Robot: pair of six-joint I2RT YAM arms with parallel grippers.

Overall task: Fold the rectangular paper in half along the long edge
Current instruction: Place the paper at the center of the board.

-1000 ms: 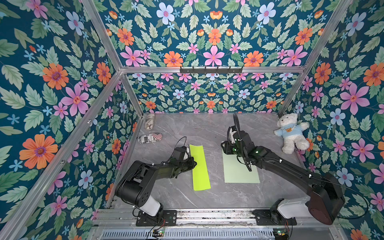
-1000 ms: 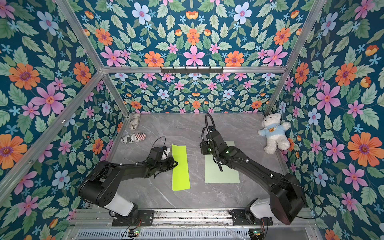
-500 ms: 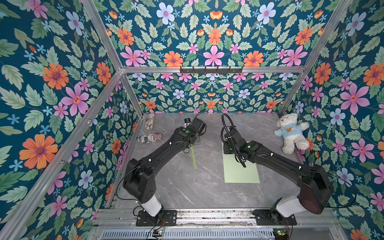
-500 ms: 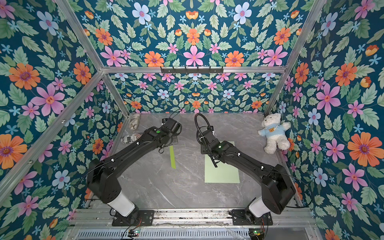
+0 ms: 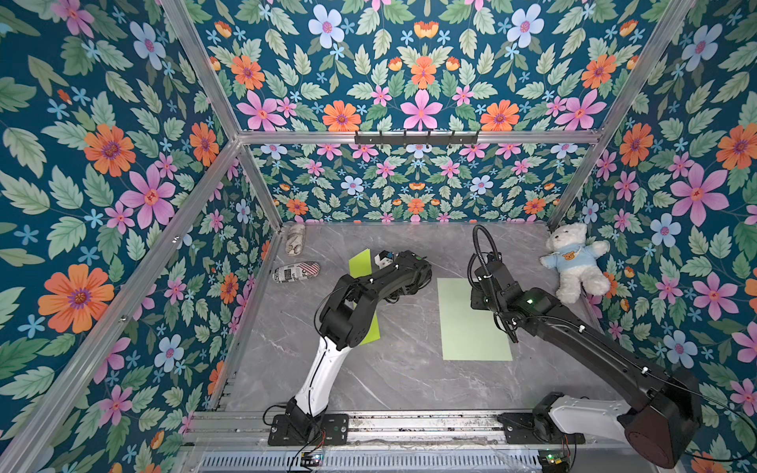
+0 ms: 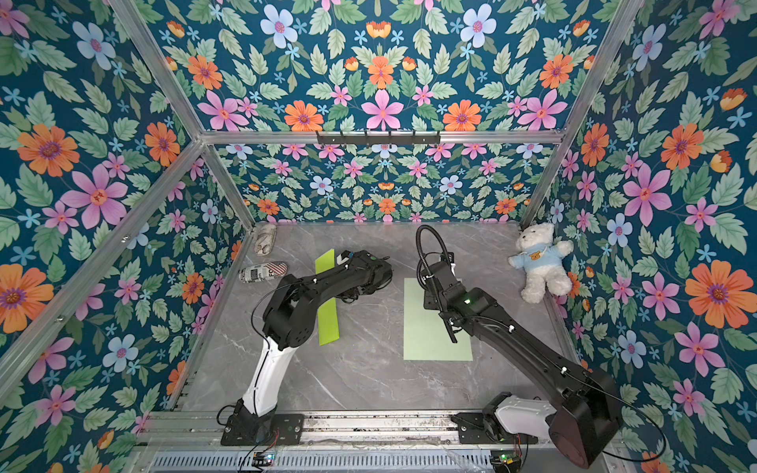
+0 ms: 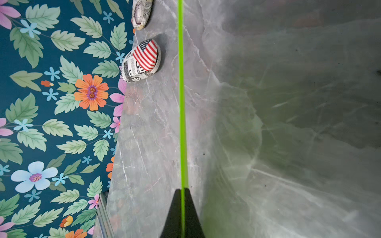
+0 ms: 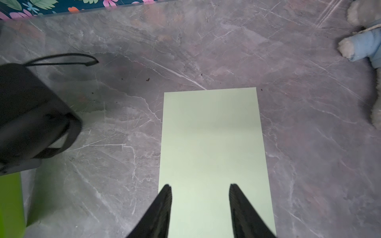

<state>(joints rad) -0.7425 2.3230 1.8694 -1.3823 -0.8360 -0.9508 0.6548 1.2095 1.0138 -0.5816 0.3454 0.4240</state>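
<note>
Lime strip (image 7: 181, 103) clamped edge-on in left gripper (image 7: 182, 191); pale sheet (image 8: 210, 134) beneath right gripper (image 8: 200, 185), jaws partly spread, nothing between.

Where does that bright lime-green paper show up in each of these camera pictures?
Both top views: lime paper left of centre, slanted, partly behind the left arm.
Left wrist: a thin edge-on line pinched in the shut left tool.
Right wrist: blurred green corner patch beside that arm.
Shared landmark: flag-printed pouch, absent only from right wrist.
</note>
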